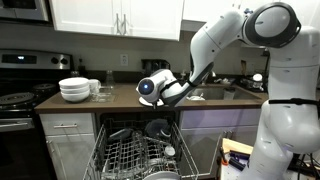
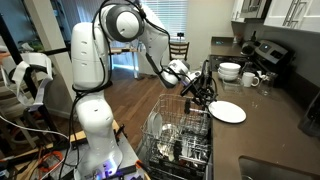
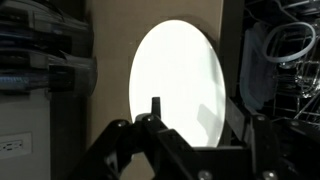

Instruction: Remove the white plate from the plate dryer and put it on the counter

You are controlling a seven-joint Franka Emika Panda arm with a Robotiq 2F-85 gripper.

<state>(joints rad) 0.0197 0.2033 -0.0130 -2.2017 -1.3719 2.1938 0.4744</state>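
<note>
Dark brown counter point(image 2: 275, 115), white plate point(image 2: 228, 112) lying flat (kitchen, wood floor point(image 2: 135, 100)), pincer point(image 2: 203, 94) spread wide, empty.

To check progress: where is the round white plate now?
In an exterior view, the round white plate lies flat on the dark brown counter, between the stacked white bowls and the grey wire plate dryer.

There is one white plate point(image 2: 228, 112) centre right, one stack of white bowls point(image 2: 230, 71) above it, one plate dryer point(image 2: 175, 135) lower centre.
</note>
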